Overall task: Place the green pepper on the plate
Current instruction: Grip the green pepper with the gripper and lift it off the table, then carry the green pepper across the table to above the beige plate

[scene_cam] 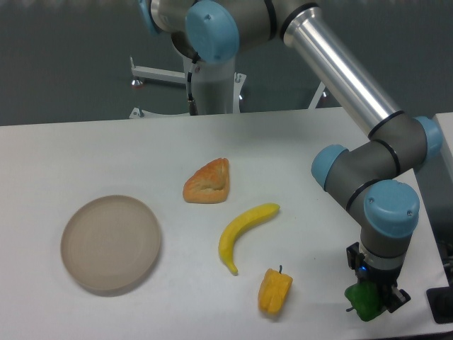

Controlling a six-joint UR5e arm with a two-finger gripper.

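The green pepper [364, 302] is a small glossy green lump at the table's front right corner, partly hidden by the gripper. My gripper [375, 294] points down over it with its fingers around the pepper, apparently shut on it; the pepper is well above the table. The plate [111, 243] is a round beige dish with a low rim, far off at the front left of the table, with nothing on it.
A yellow-orange pepper [274, 290] lies just left of the gripper. A banana [243, 225] and an orange-brown pastry piece [208, 182] lie in the middle, between gripper and plate. The table's right edge [440, 283] is close to the gripper.
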